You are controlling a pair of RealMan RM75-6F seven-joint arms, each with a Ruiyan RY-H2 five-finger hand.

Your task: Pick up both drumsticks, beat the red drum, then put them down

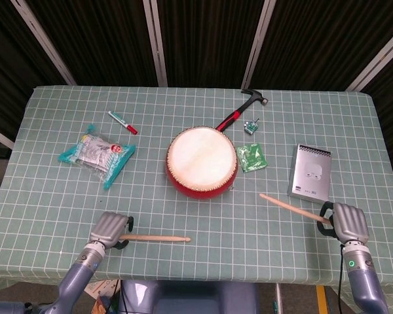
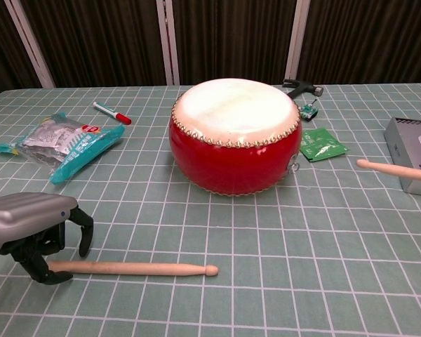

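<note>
My left hand (image 2: 29,226) curls around the butt of the near drumstick (image 2: 130,267), my right hand (image 1: 346,222) grips the other drumstick (image 1: 292,206) beside the red drum (image 2: 234,135); I should firm my left grasp before lifting.

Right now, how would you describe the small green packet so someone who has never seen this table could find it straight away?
Start at the red drum in the middle of the table. Just to its right, between the drum and the grey box, lies the small green packet. It is the only flat green square there, just below the red-handled hammer.
</note>
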